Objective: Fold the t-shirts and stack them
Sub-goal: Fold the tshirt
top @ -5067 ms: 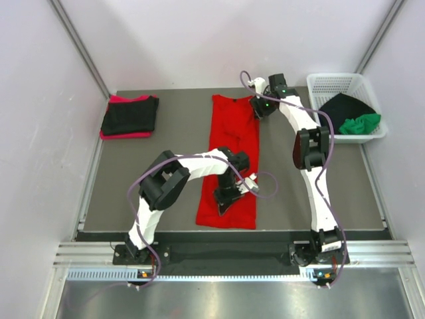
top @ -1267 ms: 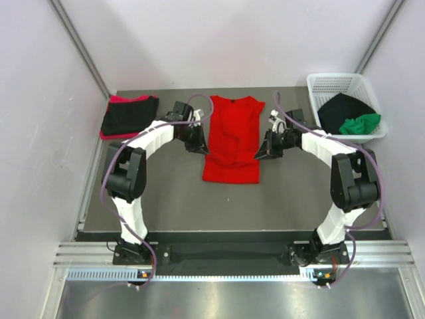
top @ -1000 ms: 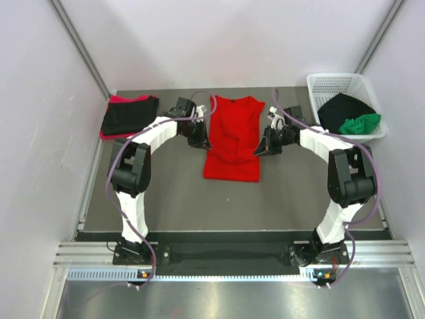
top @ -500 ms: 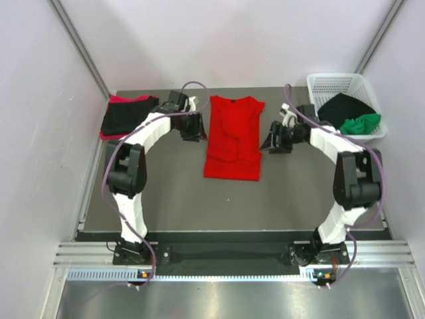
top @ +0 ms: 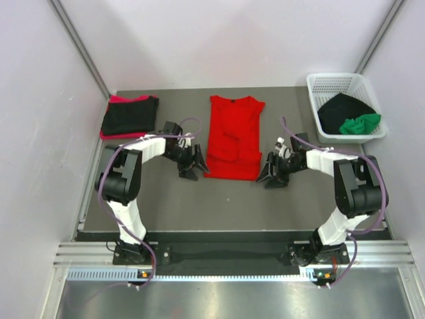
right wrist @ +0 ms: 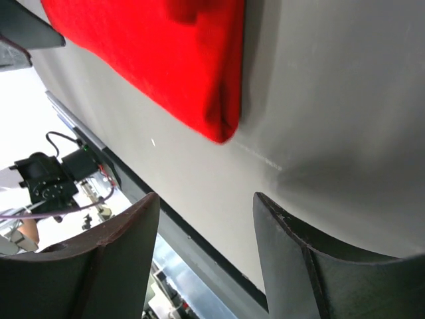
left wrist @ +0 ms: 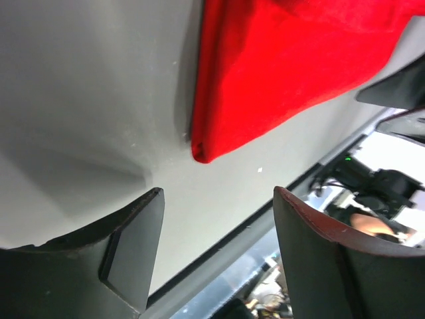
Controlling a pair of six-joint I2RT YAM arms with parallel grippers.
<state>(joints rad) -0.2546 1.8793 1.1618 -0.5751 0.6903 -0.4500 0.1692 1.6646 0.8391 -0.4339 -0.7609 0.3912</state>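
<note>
A bright red t-shirt lies folded into a narrow strip mid-table, collar at the far end. My left gripper is low beside its near left corner, open and holding nothing. In the left wrist view the red corner lies just beyond the open left gripper. My right gripper is open beside the near right corner. In the right wrist view that red corner lies ahead of the open right gripper. A folded black t-shirt rests on a pinkish red t-shirt at the back left.
A white lattice basket stands at the back right, holding a black t-shirt and a crumpled green t-shirt. Bare grey table lies between the red shirt and the near edge. Metal rails run along the table's near edge.
My left gripper has opened, and both grippers have moved from the red shirt's sides toward me, down to its near corners. The shirt has stayed in place.
</note>
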